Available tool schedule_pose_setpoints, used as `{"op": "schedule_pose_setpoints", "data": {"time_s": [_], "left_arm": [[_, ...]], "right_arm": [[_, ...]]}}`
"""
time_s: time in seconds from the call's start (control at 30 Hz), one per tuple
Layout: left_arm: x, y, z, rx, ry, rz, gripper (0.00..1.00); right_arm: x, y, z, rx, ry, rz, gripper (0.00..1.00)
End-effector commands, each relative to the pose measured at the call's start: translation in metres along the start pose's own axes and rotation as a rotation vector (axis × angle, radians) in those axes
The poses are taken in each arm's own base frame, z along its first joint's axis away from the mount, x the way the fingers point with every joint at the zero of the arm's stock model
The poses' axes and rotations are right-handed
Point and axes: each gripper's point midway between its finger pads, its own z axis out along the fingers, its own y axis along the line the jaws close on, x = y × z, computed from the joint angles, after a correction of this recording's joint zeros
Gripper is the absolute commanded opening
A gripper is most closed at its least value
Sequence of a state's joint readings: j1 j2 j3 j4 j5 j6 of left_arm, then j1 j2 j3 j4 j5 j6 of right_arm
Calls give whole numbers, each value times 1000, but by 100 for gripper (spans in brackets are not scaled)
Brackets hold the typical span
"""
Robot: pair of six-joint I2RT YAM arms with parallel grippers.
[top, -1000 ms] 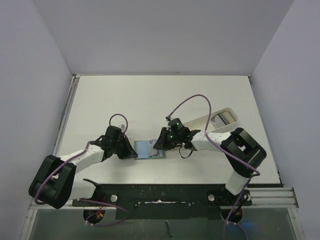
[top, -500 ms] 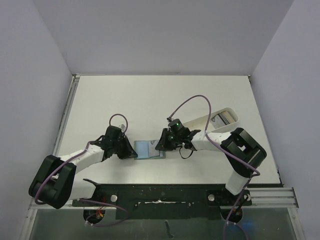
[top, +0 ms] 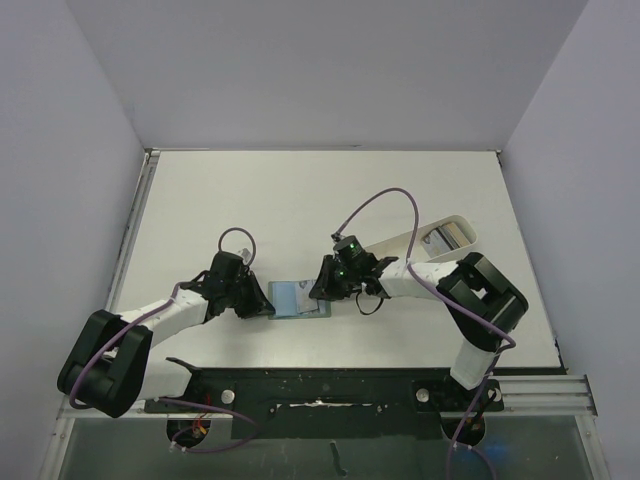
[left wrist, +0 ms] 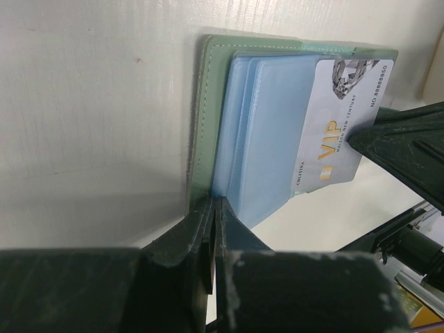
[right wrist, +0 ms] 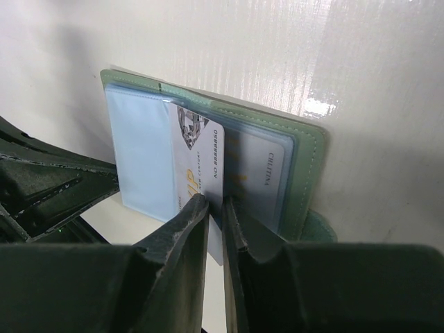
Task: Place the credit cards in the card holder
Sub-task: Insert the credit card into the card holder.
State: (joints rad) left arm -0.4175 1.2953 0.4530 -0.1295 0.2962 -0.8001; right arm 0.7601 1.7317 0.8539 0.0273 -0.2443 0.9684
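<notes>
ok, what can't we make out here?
- Left wrist view: card's far edge, behind the right jaws.
- Right wrist view: card's lower end, between its own jaws.
- Top view: card in the wallet, too small, jaws crowd it.
- Top view: tray contents, too small.
- Left wrist view: whether left jaws pinch the wallet, contact hidden.

The card holder (top: 297, 298) is hemmed in on two sides: the left gripper (left wrist: 210, 208) clamps its left edge and the right gripper (right wrist: 216, 206), pinching a silvery card (right wrist: 198, 152), blocks its right edge. The table (top: 300, 200) beyond it toward the back wall (top: 320, 80) gives wide passage, while the long white tray (top: 445, 235) and the right arm (top: 420, 281) crowd the right side.
</notes>
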Motion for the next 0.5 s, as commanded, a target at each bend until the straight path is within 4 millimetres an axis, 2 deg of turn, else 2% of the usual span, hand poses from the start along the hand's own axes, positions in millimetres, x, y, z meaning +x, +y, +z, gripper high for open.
{"op": "schedule_pose_setpoints", "data": {"time_s": [0.0,0.47], "left_arm": [[0,-3,1,22,-8,22,0],[3,-1,3,31,-3,15,0]], "right_arm": [[-9,5,3,10,-23,-18,14],[-10,13,10,-10,-20,-4,14]]}}
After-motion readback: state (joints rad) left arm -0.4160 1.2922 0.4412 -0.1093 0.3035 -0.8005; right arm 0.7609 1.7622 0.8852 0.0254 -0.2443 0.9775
